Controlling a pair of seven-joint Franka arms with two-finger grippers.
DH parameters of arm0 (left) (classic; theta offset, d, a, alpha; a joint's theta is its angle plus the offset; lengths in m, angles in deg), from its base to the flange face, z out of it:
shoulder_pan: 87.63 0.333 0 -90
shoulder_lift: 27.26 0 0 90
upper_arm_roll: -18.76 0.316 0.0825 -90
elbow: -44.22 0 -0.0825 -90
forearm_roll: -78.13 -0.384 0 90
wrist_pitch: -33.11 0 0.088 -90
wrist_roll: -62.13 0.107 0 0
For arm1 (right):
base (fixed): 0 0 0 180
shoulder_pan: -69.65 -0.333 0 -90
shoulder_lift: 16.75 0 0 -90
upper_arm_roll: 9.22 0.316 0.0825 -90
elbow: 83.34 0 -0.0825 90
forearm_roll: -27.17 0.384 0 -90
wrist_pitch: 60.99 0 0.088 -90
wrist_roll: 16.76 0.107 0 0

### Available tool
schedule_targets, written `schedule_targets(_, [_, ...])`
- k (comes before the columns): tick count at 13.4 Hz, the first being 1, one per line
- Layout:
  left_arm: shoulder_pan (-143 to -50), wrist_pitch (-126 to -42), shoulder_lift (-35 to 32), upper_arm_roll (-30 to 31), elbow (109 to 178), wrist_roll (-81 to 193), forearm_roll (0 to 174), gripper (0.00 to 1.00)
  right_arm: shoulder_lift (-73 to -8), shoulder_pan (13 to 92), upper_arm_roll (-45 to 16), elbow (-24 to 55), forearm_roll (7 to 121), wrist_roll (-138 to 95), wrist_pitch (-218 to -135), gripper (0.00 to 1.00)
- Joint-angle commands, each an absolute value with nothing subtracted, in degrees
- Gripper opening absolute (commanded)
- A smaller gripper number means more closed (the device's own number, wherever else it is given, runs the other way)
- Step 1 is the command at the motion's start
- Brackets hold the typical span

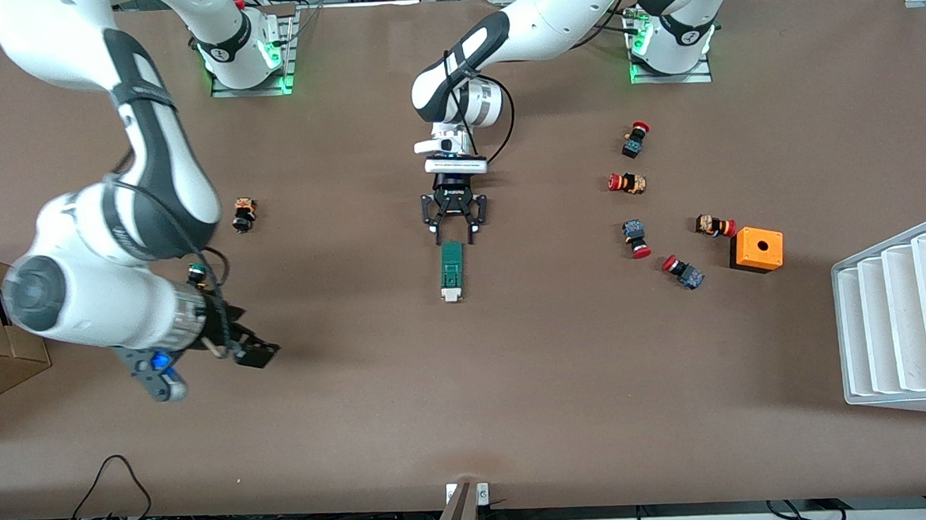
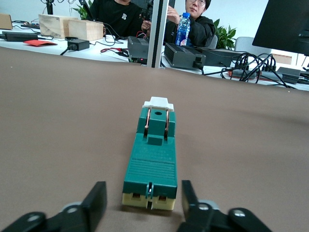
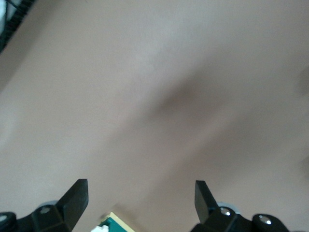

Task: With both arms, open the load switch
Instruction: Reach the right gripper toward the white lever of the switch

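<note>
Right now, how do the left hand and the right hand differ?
The left hand straddles the load switch's end, fingers close beside it; the right hand hangs over the table toward the right arm's end. The left hand is tilted; the right hand points almost straight down. Shared: both are open, gripping nothing.

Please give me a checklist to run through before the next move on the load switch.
1. Load switch lies flat mid-table, white tab end nearer the front camera: ok.
2. Left gripper lined up at the switch's end away from the tab, a finger on each side: ok.
3. Left gripper clamped on the switch: not ok, gaps show beside both fingers.
4. Right gripper open: ok.
5. Right gripper at the tab: not ok, it is toward the right arm's end of the table.
6. Push buttons and orange box apart from the switch: ok.
</note>
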State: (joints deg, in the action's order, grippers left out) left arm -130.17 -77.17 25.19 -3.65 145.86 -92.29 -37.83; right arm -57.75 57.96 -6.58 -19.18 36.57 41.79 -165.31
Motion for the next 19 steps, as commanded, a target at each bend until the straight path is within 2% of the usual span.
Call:
schedule_targets(1, [-130.7,-76.75,26.45,-3.39,144.23,-93.44,-39.38,0.55,-62.7,56.9,-6.41,-23.91,40.52,51.4,-165.84,0.98])
schedule_targets(3, [-130.7,-76.75,26.45,-3.39,144.15,-93.44,-39.38,0.46,-65.95,55.33,-6.24,-26.02,44.03,57.47,-166.11,0.98])
schedule_targets(6, [-130.7,-76.75,26.53,-3.39,144.15,-93.53,-39.29,0.34,-69.3,50.41,-6.41,-26.91,46.85,68.81,-170.67,0.98])
schedule_targets(8, [-130.7,-76.75,26.45,-3.39,144.15,-93.62,-39.29,0.3,-71.76,47.51,-6.76,-27.0,47.12,74.88,-172.52,0.98])
schedule_targets(15, [-130.7,-76.75,26.45,-3.39,144.15,-93.62,-39.2,0.3,-75.72,39.51,-7.55,-27.35,47.83,86.58,-177.36,0.98])
schedule_targets(16, [-130.7,-76.75,26.45,-3.39,144.06,-93.53,-39.2,0.3,-76.33,38.54,-8.16,-27.44,47.83,87.21,-177.62,0.95])
schedule_targets(19, [-130.7,-76.75,26.45,-3.39,143.71,-93.62,-39.2,0.3,-77.66,37.04,-8.34,-29.02,47.74,90.11,-177.8,0.79])
